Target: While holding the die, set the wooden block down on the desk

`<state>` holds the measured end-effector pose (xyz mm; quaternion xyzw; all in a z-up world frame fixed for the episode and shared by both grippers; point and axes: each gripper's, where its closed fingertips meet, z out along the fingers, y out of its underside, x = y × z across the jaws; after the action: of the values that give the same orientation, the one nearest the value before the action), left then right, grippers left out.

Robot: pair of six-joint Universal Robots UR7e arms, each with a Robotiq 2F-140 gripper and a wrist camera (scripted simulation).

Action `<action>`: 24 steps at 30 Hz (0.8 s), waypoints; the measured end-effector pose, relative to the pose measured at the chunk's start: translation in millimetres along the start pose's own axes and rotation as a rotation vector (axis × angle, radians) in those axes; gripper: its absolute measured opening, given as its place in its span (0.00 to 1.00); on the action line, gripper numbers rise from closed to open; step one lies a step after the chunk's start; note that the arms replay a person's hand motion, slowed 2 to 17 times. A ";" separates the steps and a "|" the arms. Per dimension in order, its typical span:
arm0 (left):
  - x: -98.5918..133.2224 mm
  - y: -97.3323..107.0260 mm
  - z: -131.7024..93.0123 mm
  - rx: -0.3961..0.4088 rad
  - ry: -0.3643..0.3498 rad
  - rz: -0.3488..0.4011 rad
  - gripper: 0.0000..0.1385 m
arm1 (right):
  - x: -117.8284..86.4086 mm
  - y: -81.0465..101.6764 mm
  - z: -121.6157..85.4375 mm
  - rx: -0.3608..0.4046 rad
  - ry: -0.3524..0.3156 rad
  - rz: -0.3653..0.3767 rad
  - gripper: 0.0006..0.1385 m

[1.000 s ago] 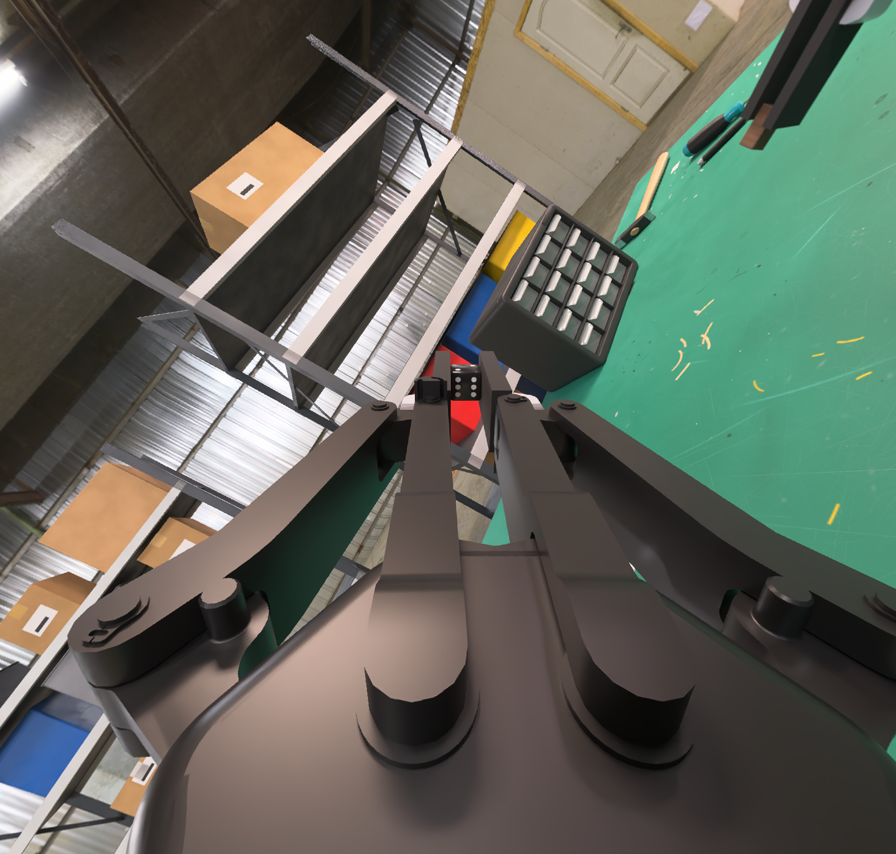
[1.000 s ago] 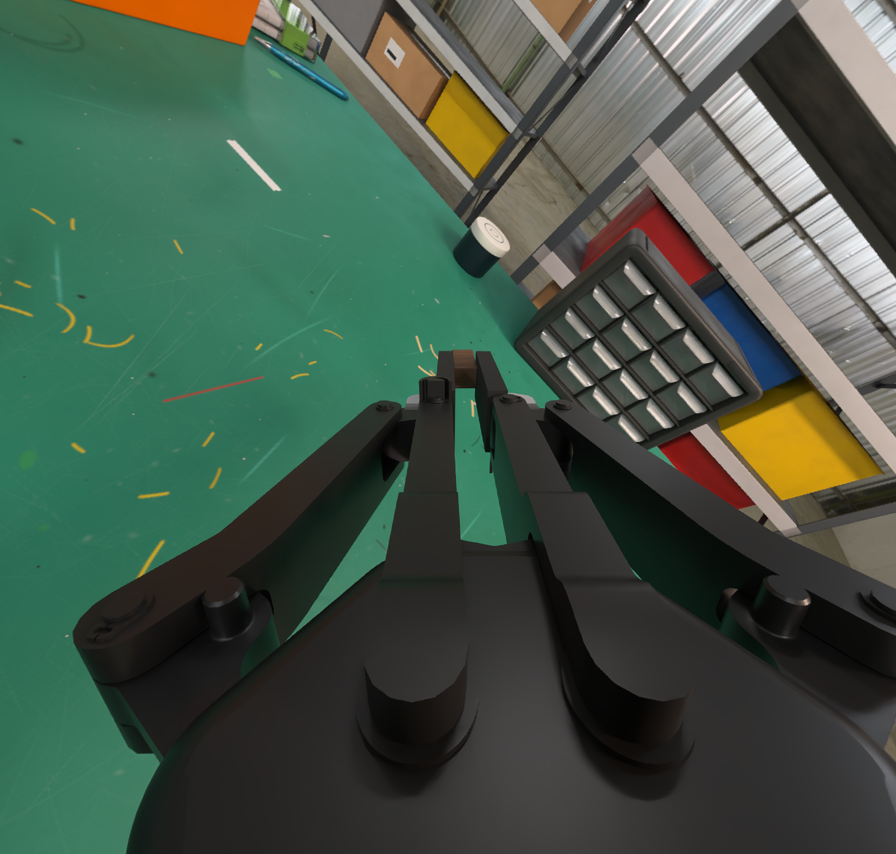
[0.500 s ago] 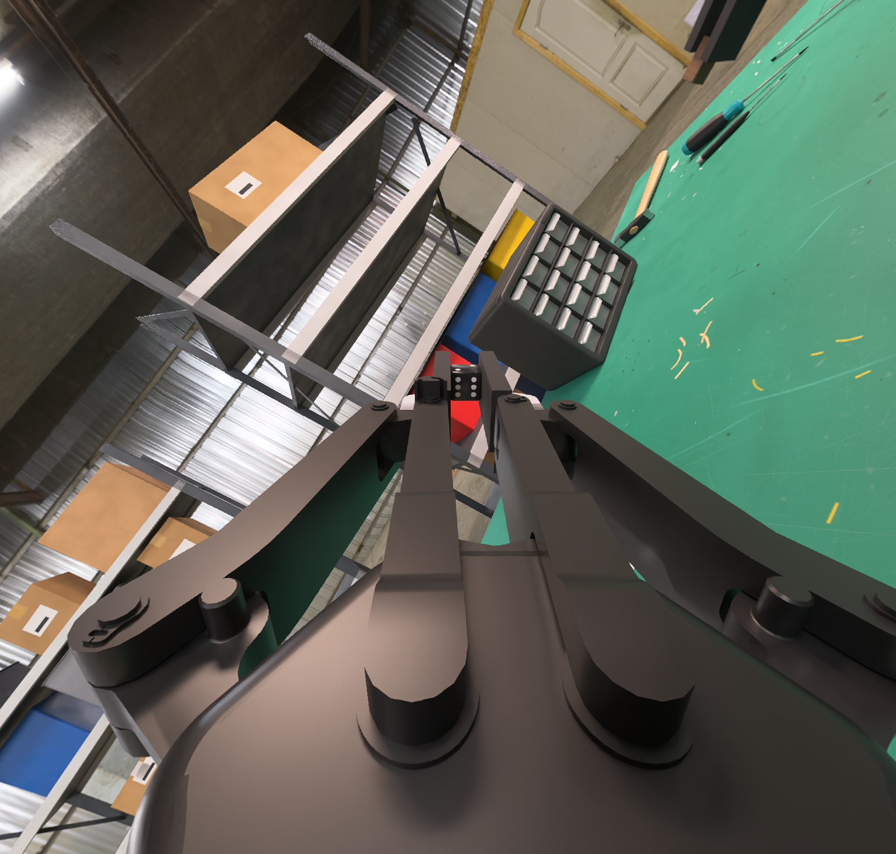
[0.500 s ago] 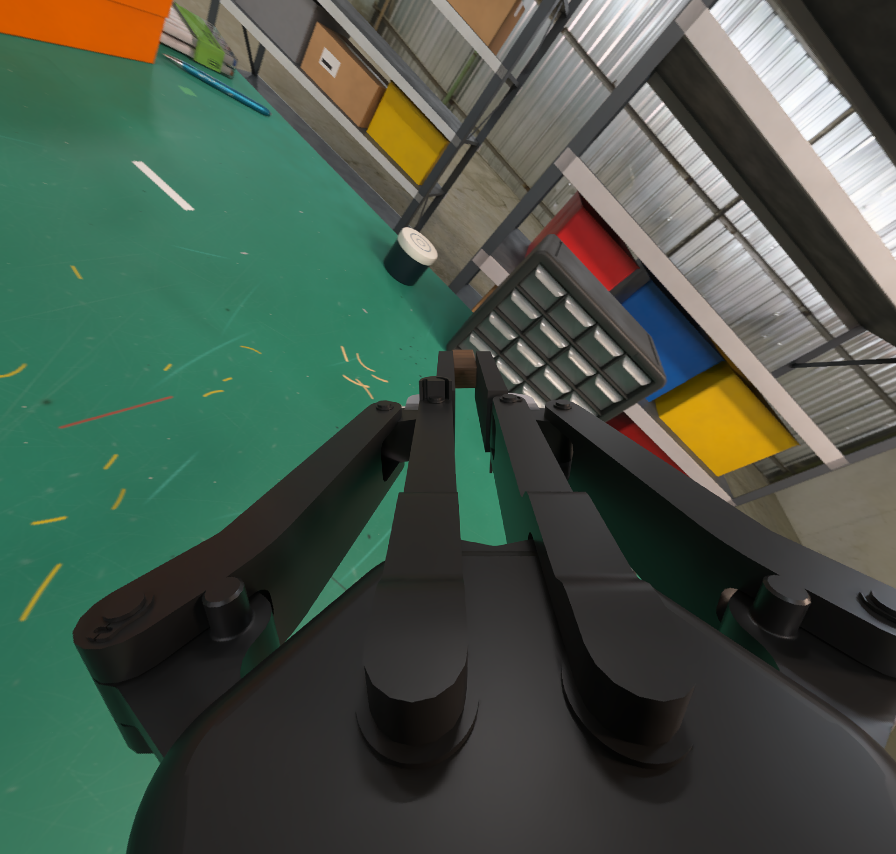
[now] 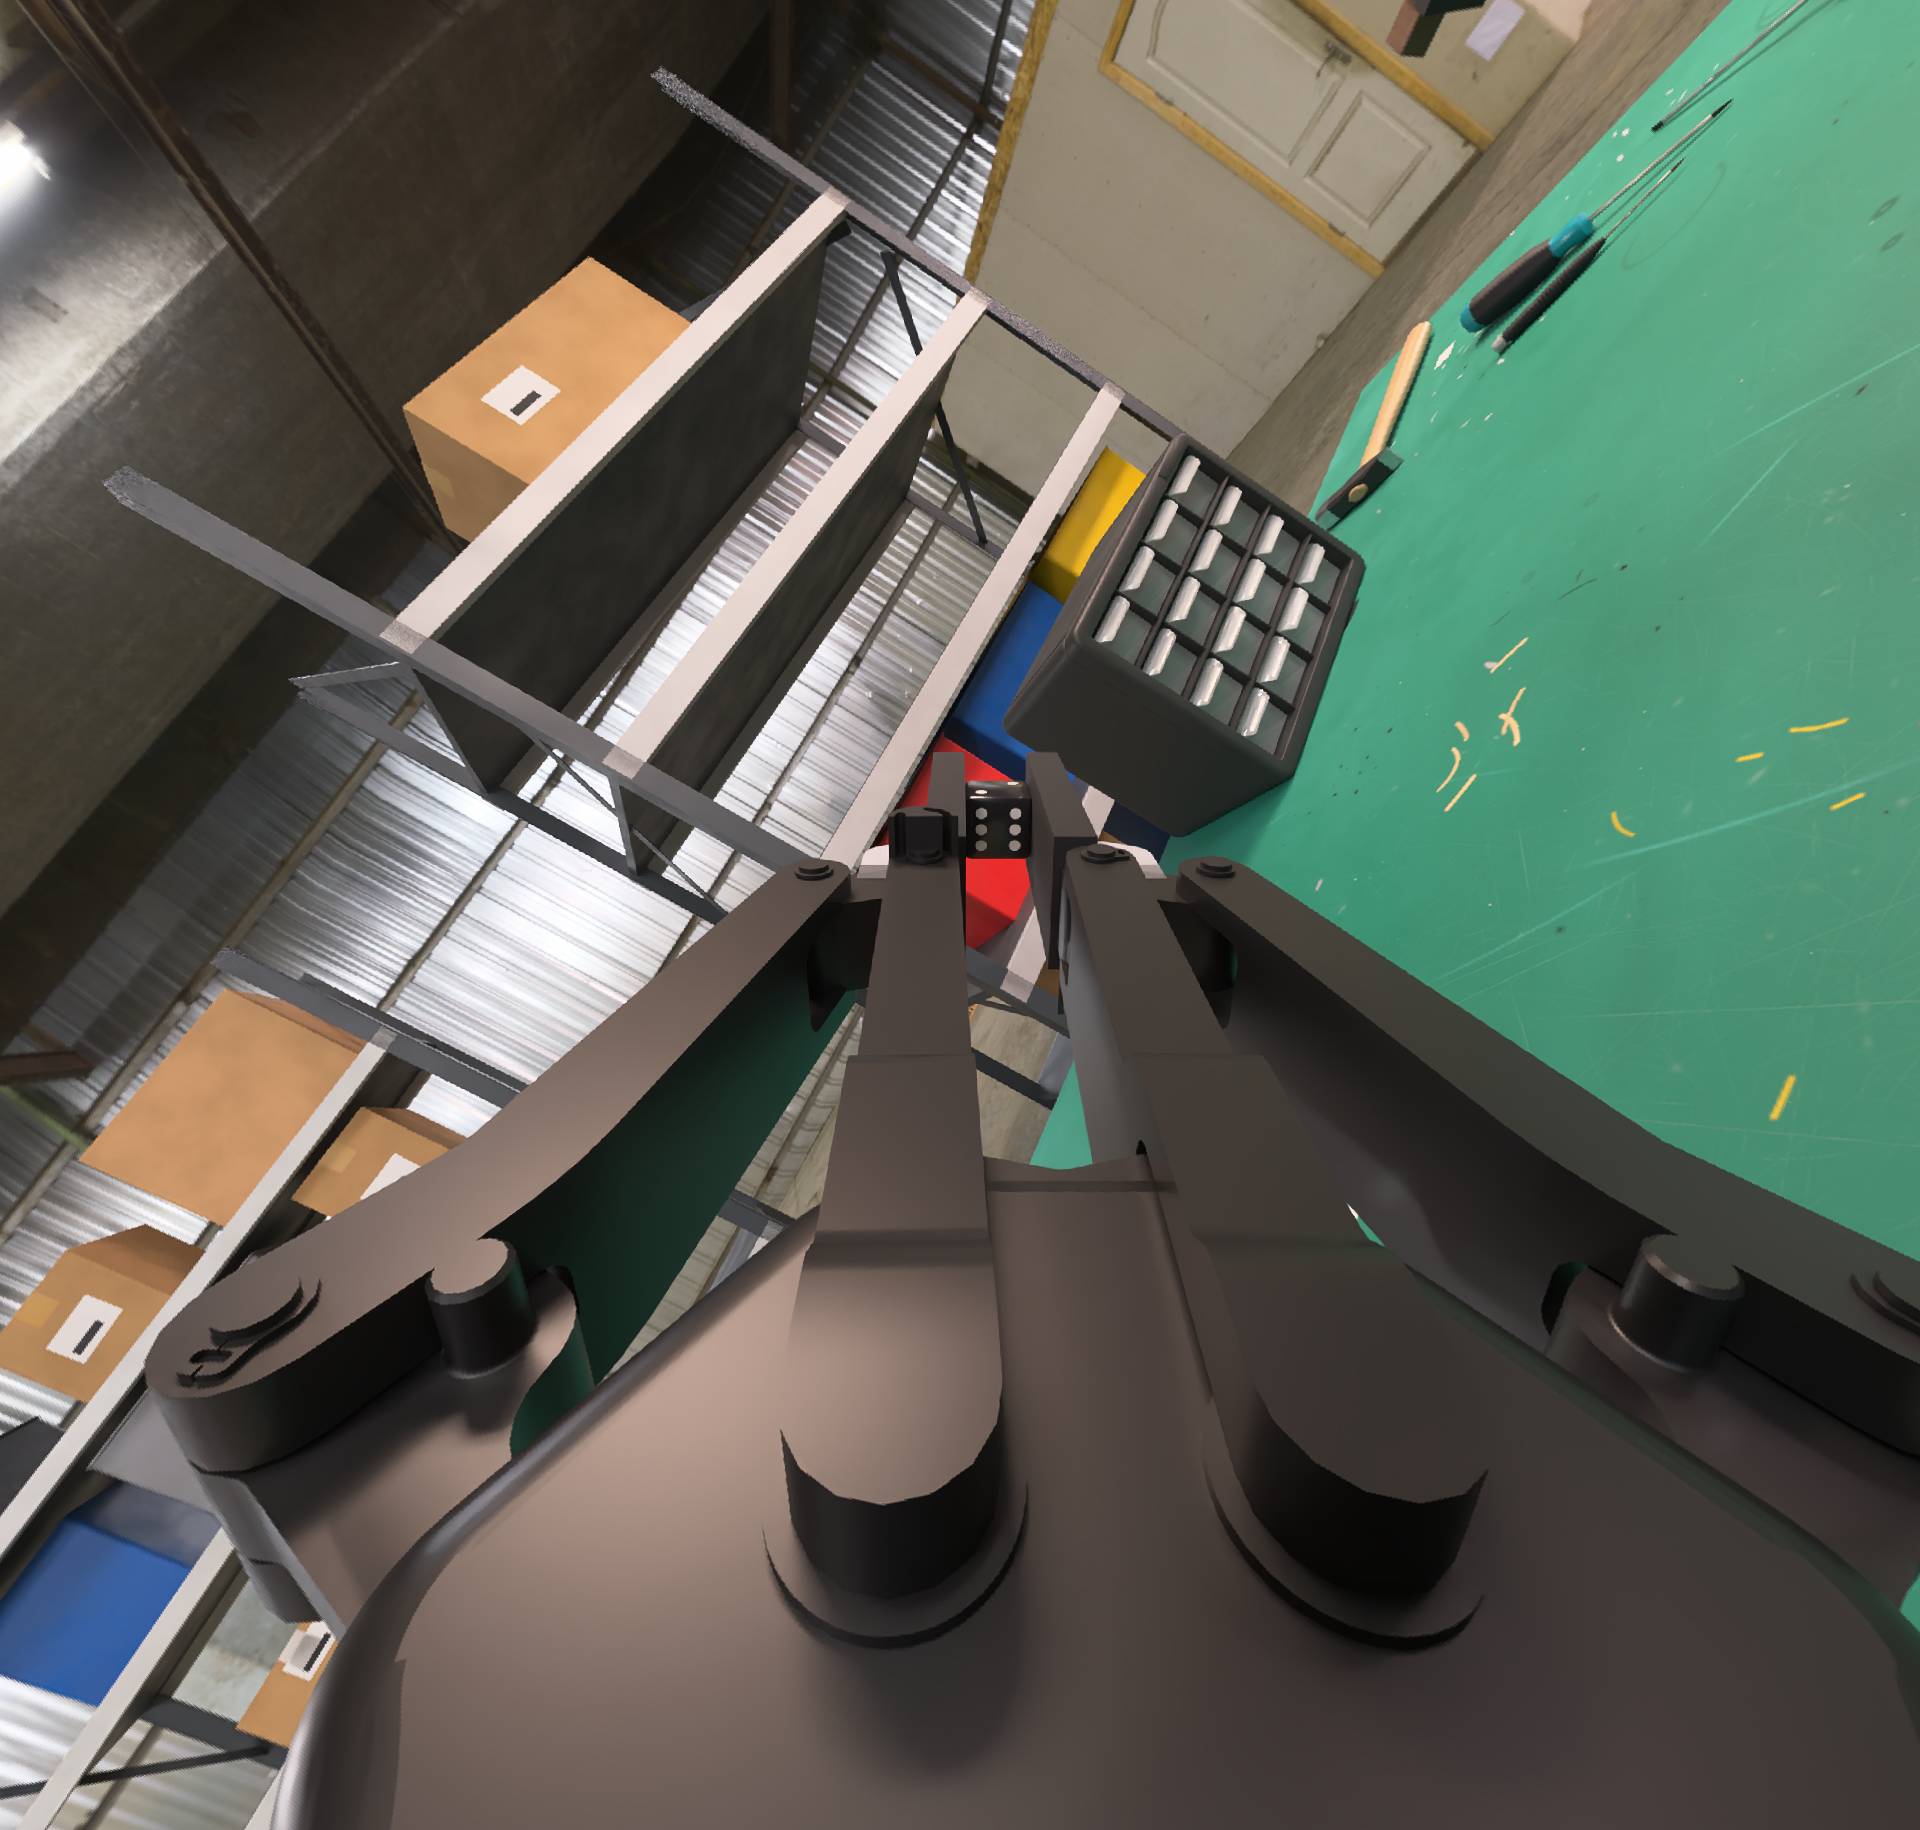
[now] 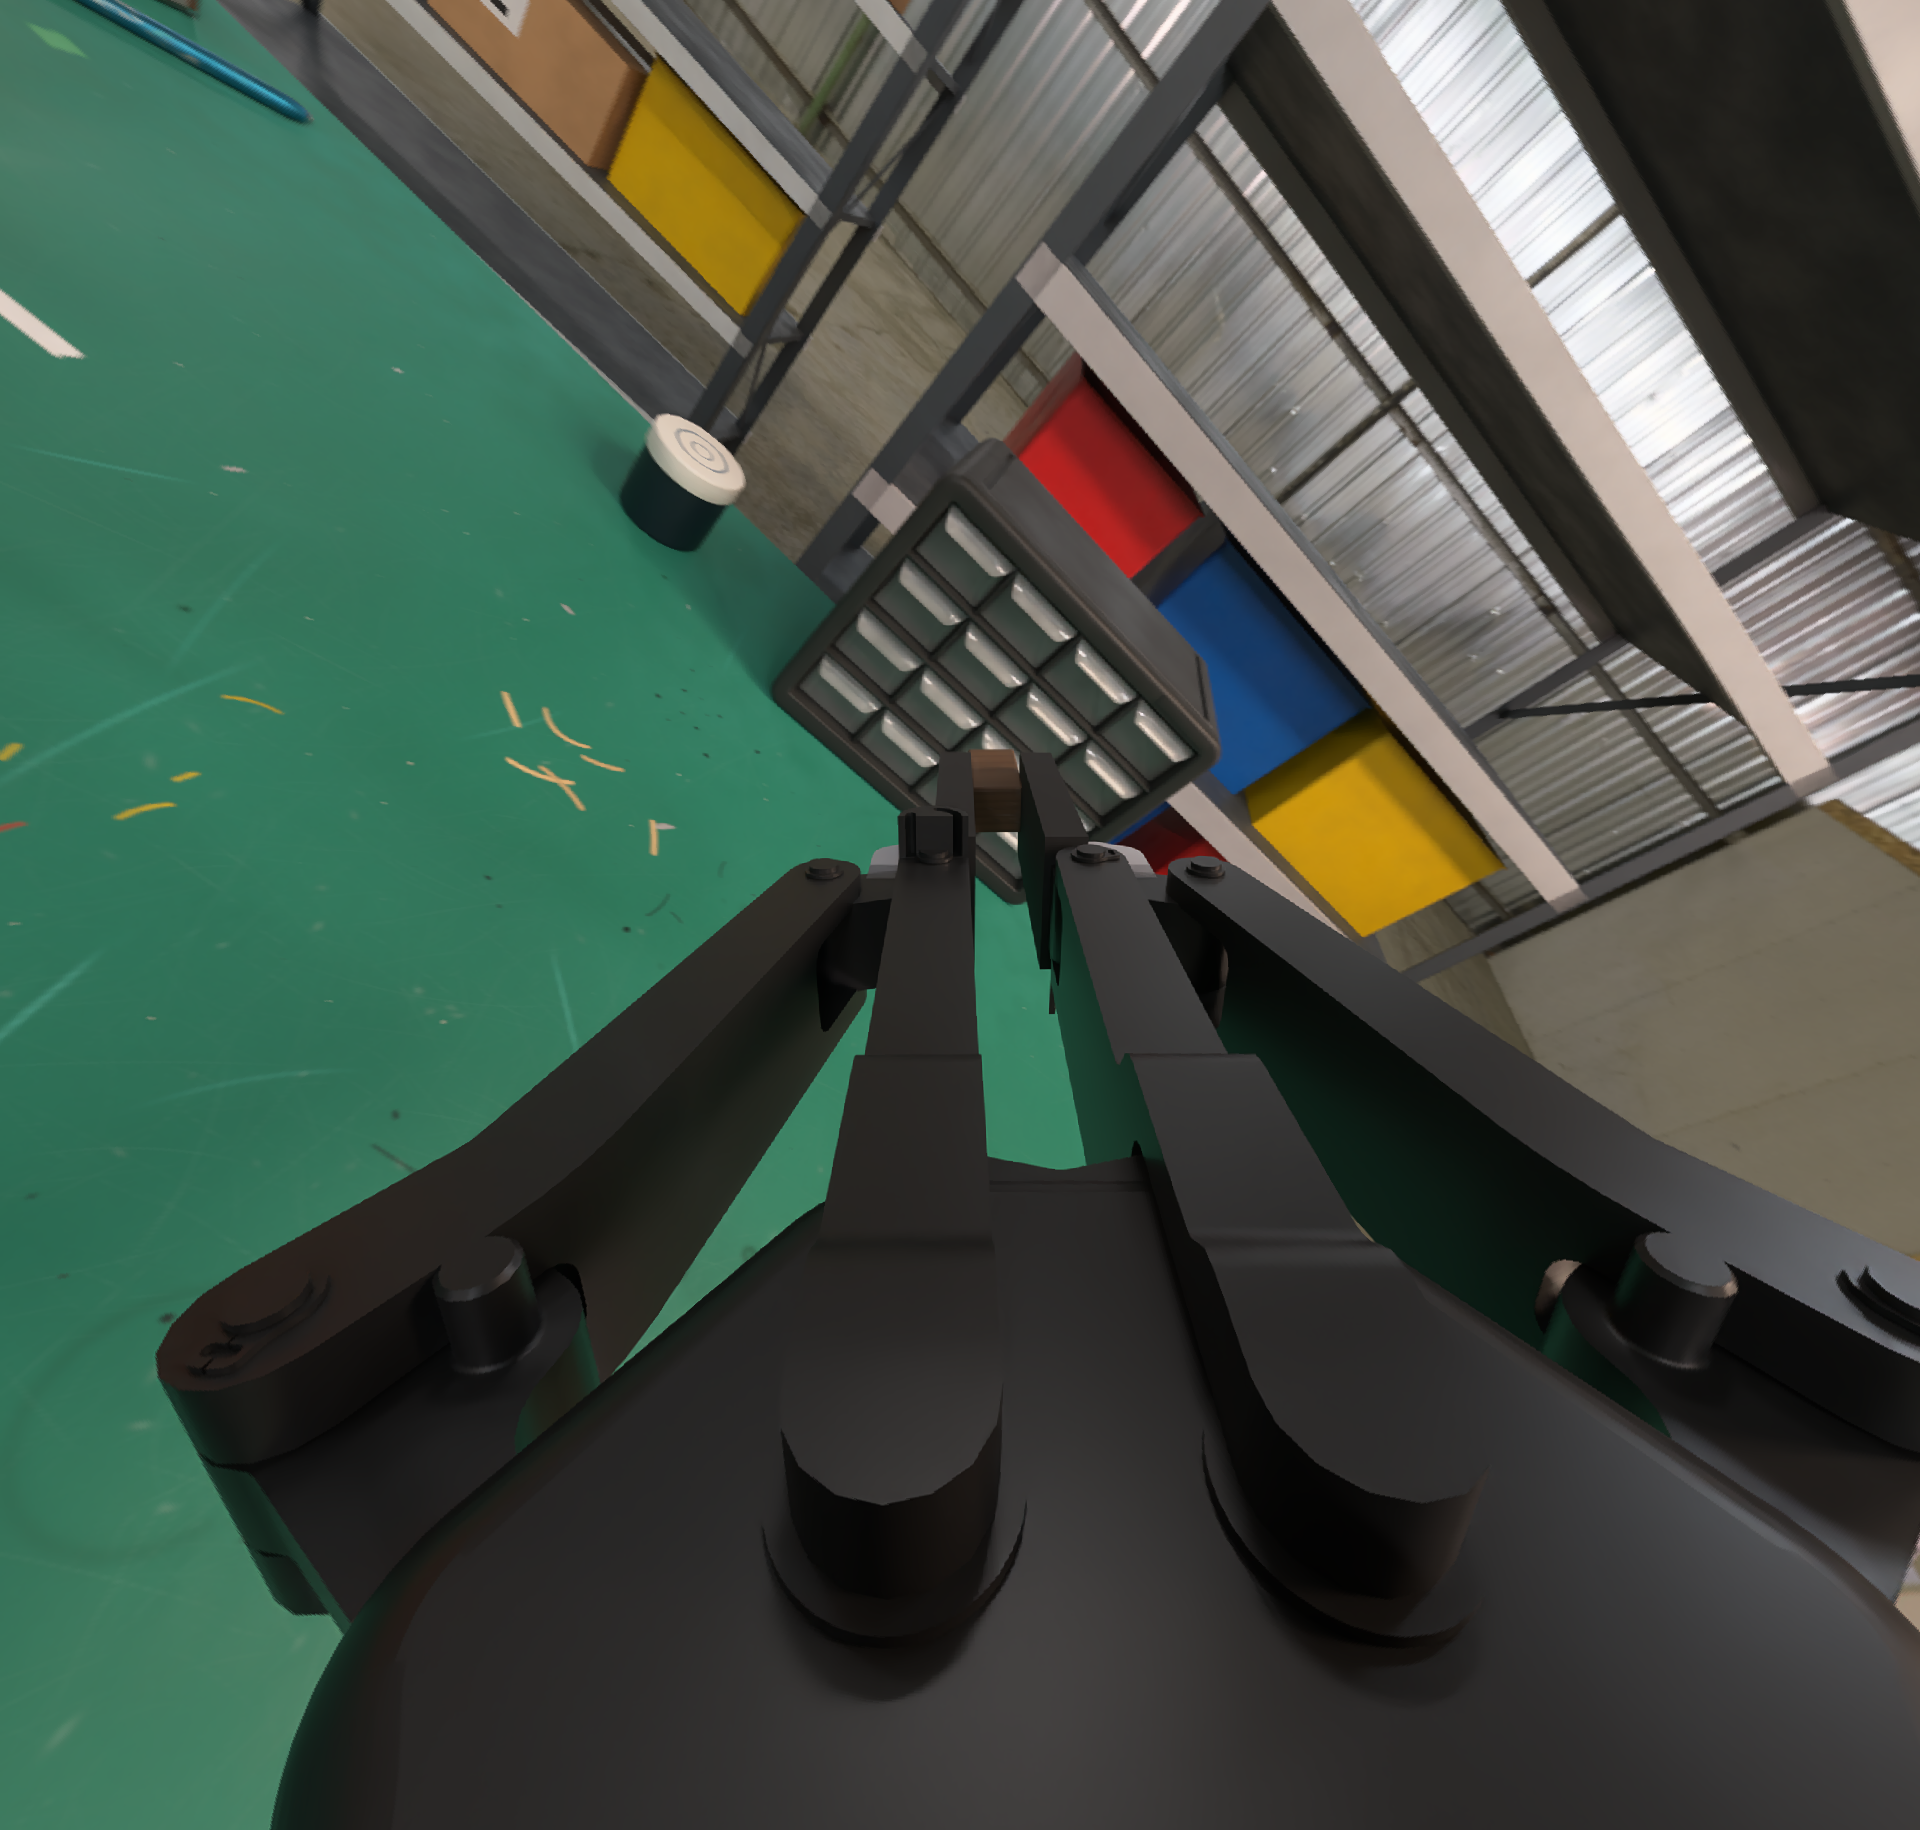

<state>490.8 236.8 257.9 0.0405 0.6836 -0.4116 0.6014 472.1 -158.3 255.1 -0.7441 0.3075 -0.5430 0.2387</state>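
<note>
A: Left claw [image 5: 995, 812]: closed on the black die [image 5: 997, 819], seen mid-frame, held off the edge of the green tabletop [image 5: 1662, 689].

B: Right claw [image 6: 995, 801]: the wooden block [image 6: 994, 790] is gripped between the tips, centre frame, in front of the grey drawer organizer [image 6: 1003, 668]. Contact with the tabletop cannot be told.

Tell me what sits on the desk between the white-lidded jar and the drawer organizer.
Nothing stands there. In the right wrist view, only bare green desk separates the white-lidded jar from the drawer organizer, which are apart along the desk's far edge.
</note>
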 end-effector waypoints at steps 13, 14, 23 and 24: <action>-0.2 1.3 0.2 -0.002 0.000 -0.003 0.11 | 65.2 24.8 4.8 -0.106 0.151 -0.071 0.09; -0.2 1.4 0.2 -0.002 0.000 -0.003 0.11 | 69.4 27.6 5.7 -0.119 0.162 -0.079 0.09; 1.0 1.2 0.7 -0.003 0.003 -0.002 0.11 | 93.0 50.7 16.6 -0.205 0.213 -0.124 0.09; 1.1 1.1 0.8 -0.003 0.004 -0.002 0.11 | 95.0 53.7 18.1 -0.214 0.216 -0.127 0.09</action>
<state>491.7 236.6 256.3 0.0399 0.6853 -0.4111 0.5998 499.8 -263.5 275.6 -0.7204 0.3398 -0.5981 0.0889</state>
